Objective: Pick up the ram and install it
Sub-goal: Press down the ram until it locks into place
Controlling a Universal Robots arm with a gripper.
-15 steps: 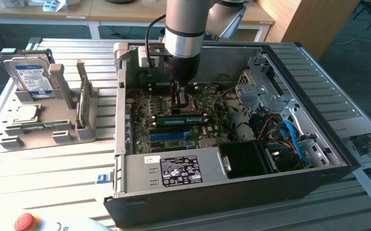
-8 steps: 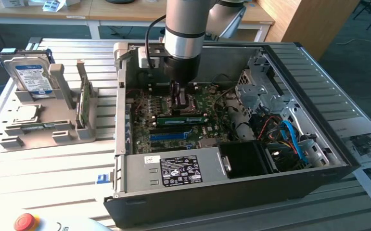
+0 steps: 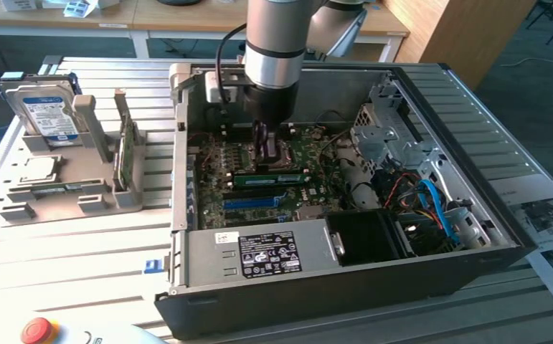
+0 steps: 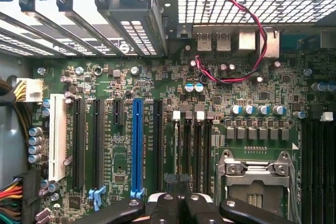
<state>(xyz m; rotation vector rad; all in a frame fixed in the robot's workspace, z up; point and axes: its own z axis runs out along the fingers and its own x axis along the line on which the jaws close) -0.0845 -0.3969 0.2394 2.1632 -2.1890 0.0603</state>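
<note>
Hidden: in the exterior view my jaws (image 3: 265, 149) reach down inside the open computer case (image 3: 506, 236), and their tips are dark against the motherboard (image 3: 221, 161), so contact cannot be confirmed. In the wrist view the jaws (image 4: 181, 207) are closed together with nothing visible between them. The ram (image 3: 270, 178) lies in the motherboard, just beside my tips, with its long axis running across the exterior view from left to right. A second green board (image 3: 126, 154) stands on edge in the rack (image 3: 61, 204) on the table (image 3: 75, 258).
</note>
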